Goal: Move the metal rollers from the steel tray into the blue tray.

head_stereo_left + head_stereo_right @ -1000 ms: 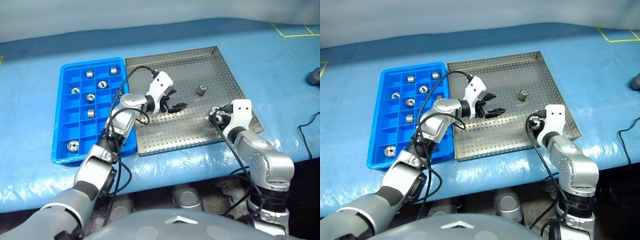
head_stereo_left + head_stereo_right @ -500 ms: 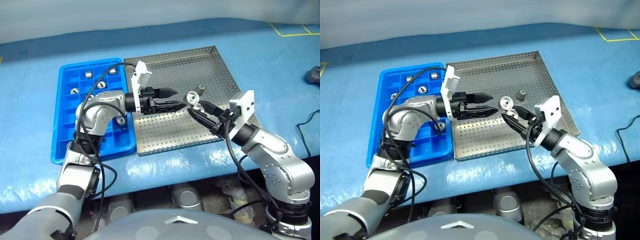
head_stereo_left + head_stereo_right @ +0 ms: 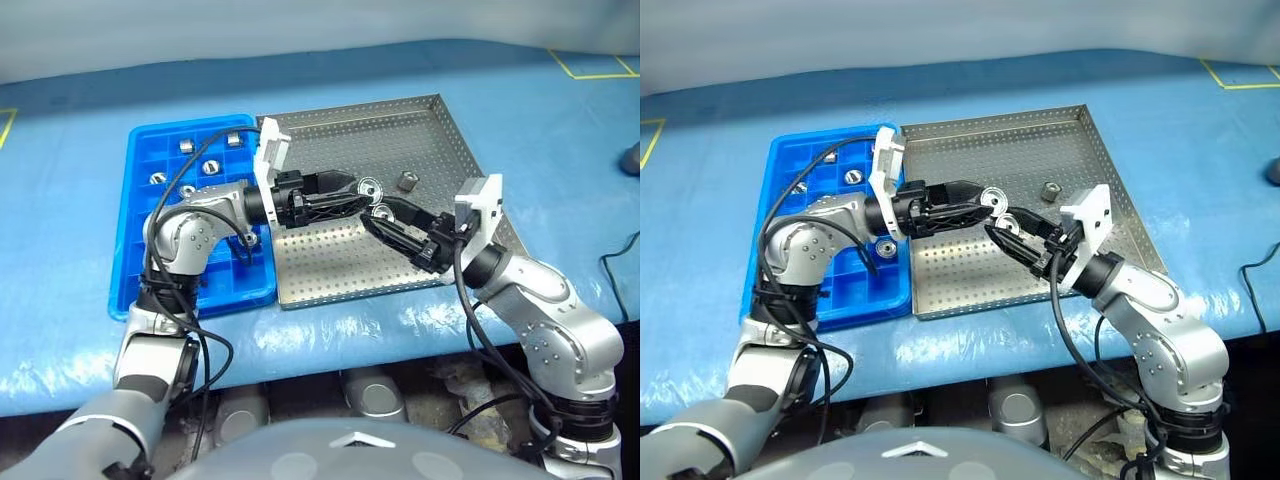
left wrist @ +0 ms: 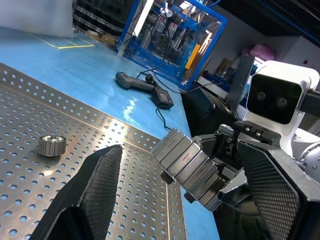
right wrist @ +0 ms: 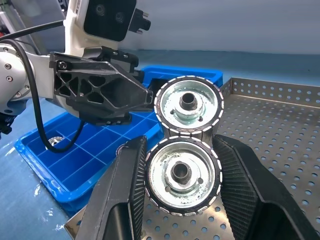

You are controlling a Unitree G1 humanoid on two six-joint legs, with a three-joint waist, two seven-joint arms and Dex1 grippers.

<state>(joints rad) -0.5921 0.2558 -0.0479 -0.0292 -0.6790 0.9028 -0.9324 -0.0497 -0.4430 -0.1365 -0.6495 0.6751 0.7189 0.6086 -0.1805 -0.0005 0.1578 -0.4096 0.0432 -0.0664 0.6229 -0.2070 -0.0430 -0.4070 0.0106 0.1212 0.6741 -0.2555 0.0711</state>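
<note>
Nearest the robot, the right gripper was clamped tight on the lower of two shiny silver ring-shaped metal rollers. The second one sat stacked on top of it, held up in the air over the big perforated steel tray. Just past that, the left gripper reached in from the left with its fingers spread either side of the stack, not squeezing yet. Farther back, one lone roller sat on the steel tray's far right. More rollers were already parked in the bright blue compartmented plastic tray on the left.

My worry: that top roller looked barely supported. If the left fingers nudged it while closing, or the right let go early, it'd drop and roll off.

A second earlier both grippers were low over the steel tray, well apart. Now they'd lifted and met tip to tip.
</note>
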